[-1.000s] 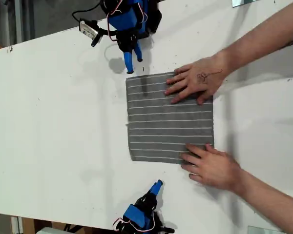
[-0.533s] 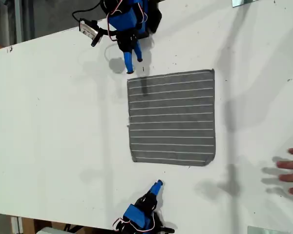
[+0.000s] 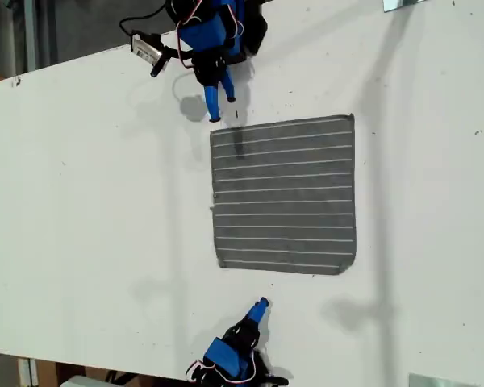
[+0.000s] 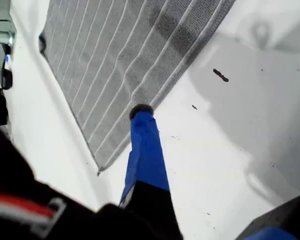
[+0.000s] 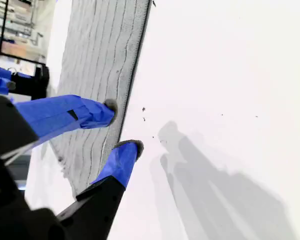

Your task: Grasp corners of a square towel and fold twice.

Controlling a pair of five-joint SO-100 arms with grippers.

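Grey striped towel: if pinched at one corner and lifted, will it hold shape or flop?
Likely flops: the dark grey white-striped cloth towel lies thin and flat, with slight ripples in the second wrist view. Probably light. It may slide on the smooth white table.

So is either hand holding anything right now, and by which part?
Nothing is held. The towel lies flat on the table, with both hands off it.

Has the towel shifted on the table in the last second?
No. The towel still lies in the same place in the exterior view, its top edge no nearer the arm at that view's top.
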